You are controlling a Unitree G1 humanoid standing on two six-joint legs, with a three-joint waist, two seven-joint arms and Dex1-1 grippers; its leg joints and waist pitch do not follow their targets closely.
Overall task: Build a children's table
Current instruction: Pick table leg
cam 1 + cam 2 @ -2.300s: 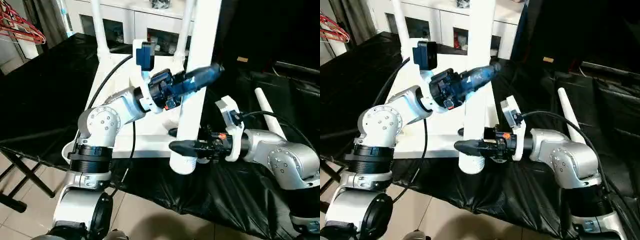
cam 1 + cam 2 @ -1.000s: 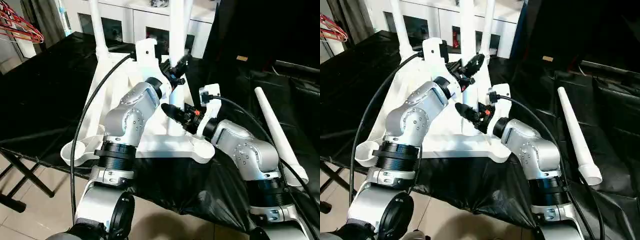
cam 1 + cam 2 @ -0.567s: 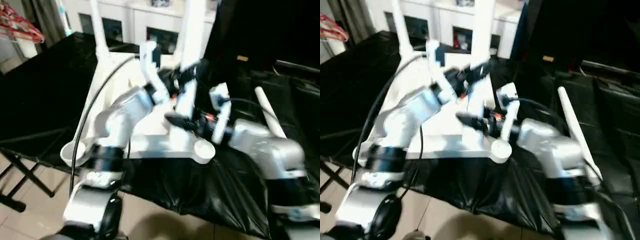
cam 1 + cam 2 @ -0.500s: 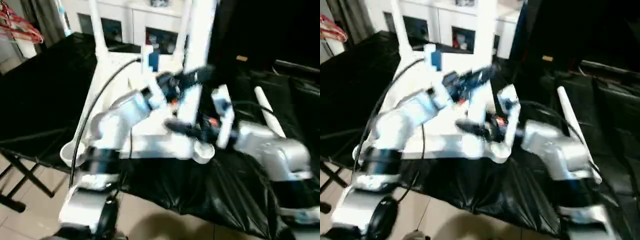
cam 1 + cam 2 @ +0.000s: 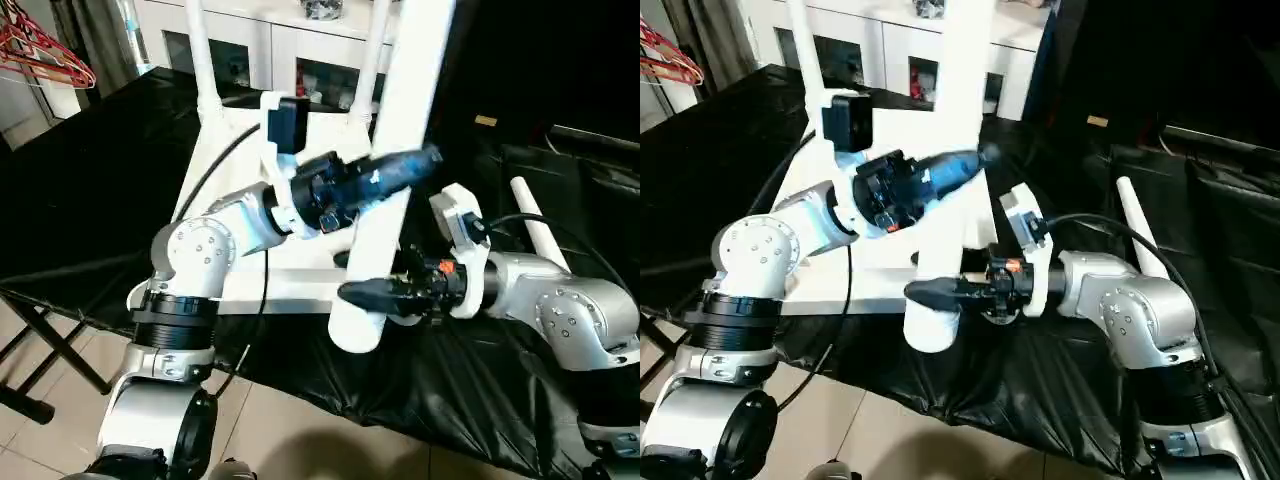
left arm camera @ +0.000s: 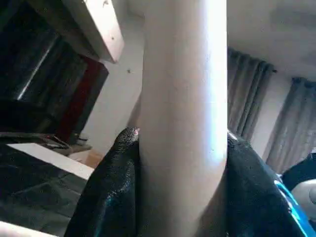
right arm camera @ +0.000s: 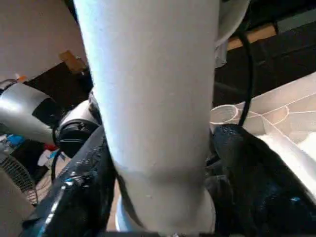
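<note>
Left eye view | table leg point(image 5: 395, 180): upright, raised over upturned table top point(image 5: 300, 285) on black-draped worktop point(image 5: 90, 190) | left pincer point(image 5: 405, 168): clamps leg mid-height | right pincer point(image 5: 365, 293): clasps leg's lower end | spare leg point(image 5: 545, 240): lying right.

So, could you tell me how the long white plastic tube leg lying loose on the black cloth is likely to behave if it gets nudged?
The long white plastic tube leg is round and lies flat on the black cloth, so it would probably roll sideways. It looks hollow like the held leg, so likely light. The wrinkled cloth may slow it.
</note>
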